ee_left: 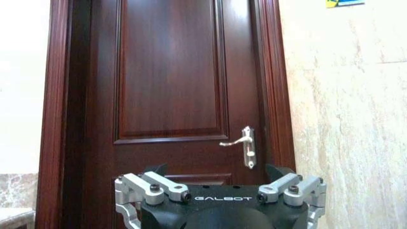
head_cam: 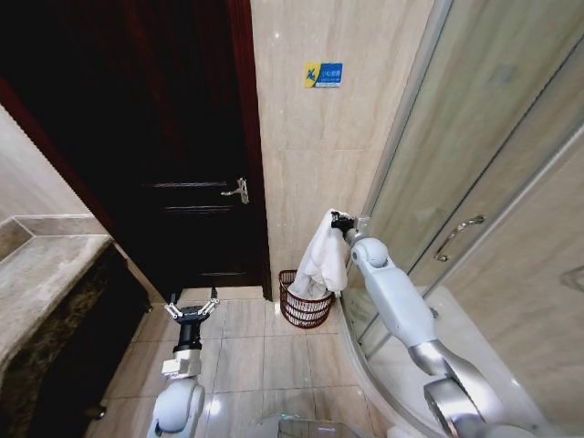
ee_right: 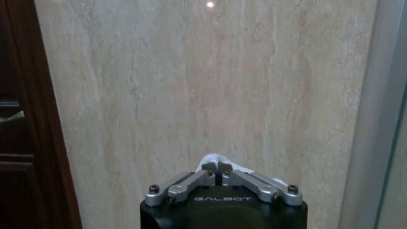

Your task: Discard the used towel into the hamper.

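Towel [head_cam: 323, 260] already lifted and pinched at its top corner in the right gripper [head_cam: 339, 222], fingers closed together on the white cloth, a tuft of it visible between the fingertips in the right wrist view [ee_right: 218, 167]. Held high against the beige marble wall [head_cam: 319, 155], just above the hamper [head_cam: 305, 303] and slightly toward the shower-glass side of it. Hanging with long axis vertical, gripped end up, loose end pointing straight down, lowest folds reaching the hamper's rim or just inside it; hard to tell whether touching.

Hamper standing on the tiled floor [head_cam: 246, 356] in the corner, between the dark wooden door [head_cam: 173, 137] and the shower enclosure [head_cam: 474, 182], opening up.

Pickup and carry judged done; release not yet made, so the drop into the hamper remains, probably with a small shift toward the door to centre the cloth over the opening.

Left gripper [head_cam: 190, 310] parked low, on the door side of the hamper and well apart from it, fingers spread wide, holding nothing, facing the door.
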Available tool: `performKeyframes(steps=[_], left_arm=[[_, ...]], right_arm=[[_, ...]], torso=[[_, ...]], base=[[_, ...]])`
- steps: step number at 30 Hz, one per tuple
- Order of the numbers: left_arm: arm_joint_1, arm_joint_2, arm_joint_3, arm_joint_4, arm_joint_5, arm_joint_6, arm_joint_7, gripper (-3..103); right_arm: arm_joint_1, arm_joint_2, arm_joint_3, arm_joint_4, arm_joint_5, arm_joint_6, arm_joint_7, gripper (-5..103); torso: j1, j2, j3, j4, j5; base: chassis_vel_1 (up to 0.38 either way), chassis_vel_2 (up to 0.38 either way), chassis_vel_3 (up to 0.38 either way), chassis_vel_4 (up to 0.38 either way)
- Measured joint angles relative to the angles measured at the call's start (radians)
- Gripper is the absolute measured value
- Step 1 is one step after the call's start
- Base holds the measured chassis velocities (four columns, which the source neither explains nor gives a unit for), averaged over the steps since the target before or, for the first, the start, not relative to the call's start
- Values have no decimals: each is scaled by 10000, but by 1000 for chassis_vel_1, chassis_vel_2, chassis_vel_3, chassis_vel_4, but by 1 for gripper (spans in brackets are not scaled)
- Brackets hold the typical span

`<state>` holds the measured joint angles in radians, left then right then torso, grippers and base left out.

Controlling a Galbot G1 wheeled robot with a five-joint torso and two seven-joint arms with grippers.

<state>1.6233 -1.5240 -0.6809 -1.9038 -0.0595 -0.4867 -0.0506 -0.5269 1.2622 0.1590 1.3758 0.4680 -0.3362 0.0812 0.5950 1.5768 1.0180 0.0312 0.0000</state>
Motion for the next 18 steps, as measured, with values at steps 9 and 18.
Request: performKeyframes(steps=[9,18], left_arm=[[-16,11,-7,17,16,-13,88,100],[-84,-22,46,156,109,-53,122,100]], right_arm=[[-60,-63,120,10,-11,-3,-106,1],[-370,-103,256,271,-57,120,-93,1]], torso=[[-247,-542,-294,-1,0],[-556,-1204,-647,-1,1]], base=[[0,0,0,0],[0,0,0,0]])
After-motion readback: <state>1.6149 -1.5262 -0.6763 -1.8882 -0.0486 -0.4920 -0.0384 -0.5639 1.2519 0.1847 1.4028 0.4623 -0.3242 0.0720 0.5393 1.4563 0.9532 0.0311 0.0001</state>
